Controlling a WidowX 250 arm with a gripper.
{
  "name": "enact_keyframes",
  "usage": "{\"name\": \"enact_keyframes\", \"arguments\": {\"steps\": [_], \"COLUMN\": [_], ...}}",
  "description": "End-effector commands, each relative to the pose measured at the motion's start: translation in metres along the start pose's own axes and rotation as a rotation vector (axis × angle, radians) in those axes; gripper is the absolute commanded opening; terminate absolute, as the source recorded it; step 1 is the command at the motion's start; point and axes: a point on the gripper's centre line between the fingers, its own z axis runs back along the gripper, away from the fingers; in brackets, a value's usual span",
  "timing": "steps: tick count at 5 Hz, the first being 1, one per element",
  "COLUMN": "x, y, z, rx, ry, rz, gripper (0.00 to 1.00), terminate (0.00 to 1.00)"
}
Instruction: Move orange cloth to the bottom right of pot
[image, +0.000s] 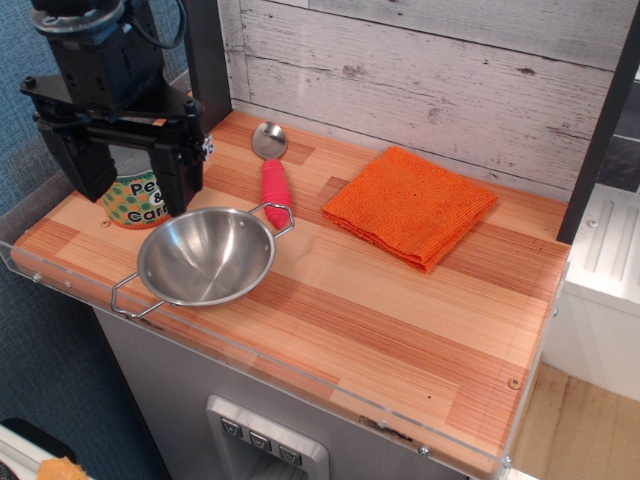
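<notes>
Cloth (410, 206): orange, folded roughly square, lying flat toward the far right part of the bench (400, 330), near the back wall (420, 80), untouched and well apart from everything else.

Pot (206, 256): shallow steel, sitting empty near the front left edge, one wire handle reaching toward the front edge, the other pointing at the spoon.

Spoon (273, 165): steel bowl, pink handle, lying near the back edge between pot and cloth, its handle end just beside the pot's rear handle.

Can (135, 200): green and orange, standing at the left edge behind the pot, partly hidden by the gripper.

Gripper (130, 185): hanging over the left end of the bench above the can and the pot's far rim, fingers spread wide apart and gripping nothing.

Step in hand, as judged: the approach is not yet begun, the cloth lying far from its goal.

Next move, as judged: the arm is needing to travel across to the right, passing over the spoon without catching it, then descend on the cloth and pinch a fold or edge. The open wood toward the front right of the pot is offering a free landing place.
</notes>
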Motion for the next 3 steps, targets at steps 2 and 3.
{"name": "enact_keyframes", "arguments": {"steps": [2, 3], "x": [0.027, 0.055], "y": [-0.019, -0.038], "z": [-0.006, -0.012], "rx": [0.066, 0.082], "ry": [0.032, 0.02], "rz": [0.044, 0.039], "gripper": [1.0, 1.0], "terminate": [0.0, 0.0]}}
